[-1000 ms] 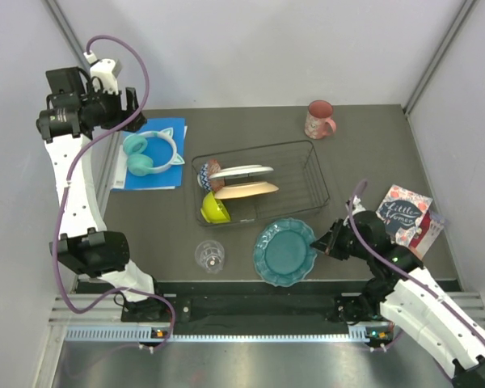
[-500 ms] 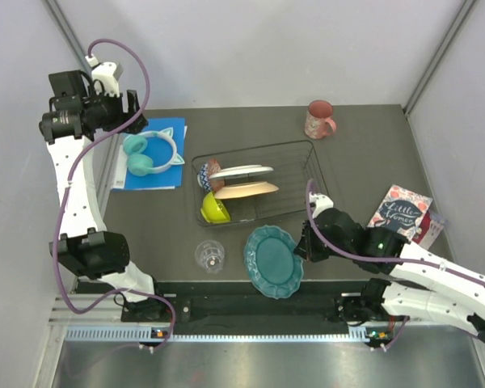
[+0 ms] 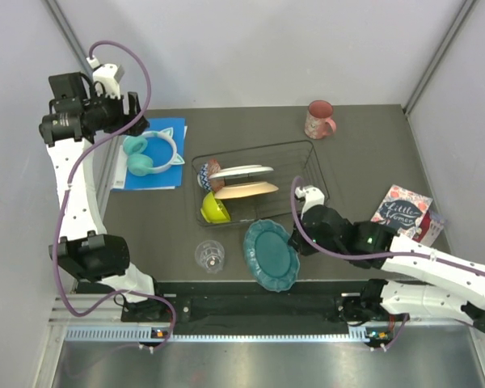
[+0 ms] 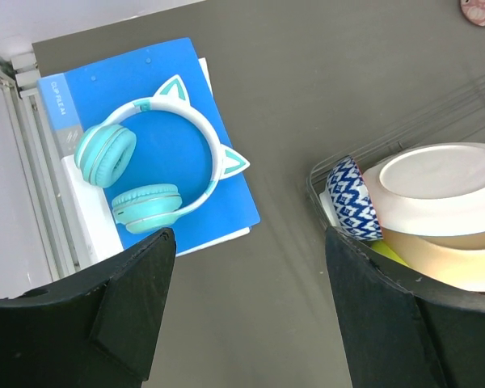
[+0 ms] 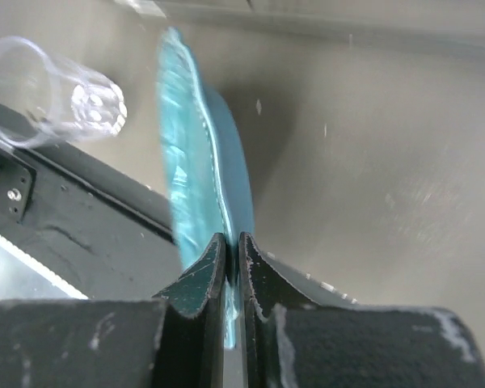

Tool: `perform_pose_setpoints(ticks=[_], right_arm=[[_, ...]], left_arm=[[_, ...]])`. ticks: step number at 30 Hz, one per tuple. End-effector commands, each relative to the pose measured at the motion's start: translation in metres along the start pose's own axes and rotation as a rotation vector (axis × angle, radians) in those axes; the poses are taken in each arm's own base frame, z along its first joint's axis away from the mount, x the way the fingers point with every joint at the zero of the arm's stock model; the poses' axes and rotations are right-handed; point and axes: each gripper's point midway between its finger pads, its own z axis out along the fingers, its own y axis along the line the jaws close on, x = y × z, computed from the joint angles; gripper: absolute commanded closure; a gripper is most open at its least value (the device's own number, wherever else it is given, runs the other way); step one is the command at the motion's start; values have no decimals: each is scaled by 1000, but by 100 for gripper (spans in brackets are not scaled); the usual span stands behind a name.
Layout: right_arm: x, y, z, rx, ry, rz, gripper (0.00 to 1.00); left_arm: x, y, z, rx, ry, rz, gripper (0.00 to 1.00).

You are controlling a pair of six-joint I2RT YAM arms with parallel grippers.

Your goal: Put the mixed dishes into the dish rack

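Lab test cell, not a kitchen: my arms (image 3: 71,202) bolt to an aluminium rail (image 3: 250,333), dark table (image 3: 364,153) boxed by plain white panels (image 3: 267,48).

The printed card (image 3: 402,212) seems to read "Little Women"; lettering on the blue folder (image 4: 113,89) seems to read "CLIP FILE A4".

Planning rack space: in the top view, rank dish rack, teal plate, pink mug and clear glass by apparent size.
1. dish rack
2. teal plate
3. pink mug and clear glass, too alike to rank
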Motion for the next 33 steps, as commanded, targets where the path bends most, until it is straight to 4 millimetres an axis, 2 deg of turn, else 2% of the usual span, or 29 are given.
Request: perform_pose_setpoints(ticks=[1,3,5,6,8,10,14,18,25,33], right_arm=[[-93,26,-42,17,-256,-129,100],[-109,37,-54,18,-282,-172,100],[-107,48,-54,19,-255,-259,100],[-114,52,-60,31,-274,-277,100],[-103,60,-53,55,-225,-369,100],[-102,64,-51,81,-218,-420,100],[-81,79,-36,107,-162,-540,100],[-71,83,-30,152,-136,-631,100],[-63,92,-26,150,-120,-682,100],[-31,95,-15,110,-40,-697,100]], left_arm=[[-16,-7,-14,11,-71,46,21],[-13,-7,-11,14,-66,35,21],[-12,-7,-11,14,-67,32,21],[-12,-8,-12,13,-71,36,21],[-12,-8,-12,9,-73,38,21],[-11,-6,-13,5,-71,39,21],[-9,-6,-12,1,-69,40,21],[-7,-5,-13,-3,-71,45,21],[-8,-5,-11,-2,-73,43,21],[-9,-4,-10,-6,-79,47,21]])
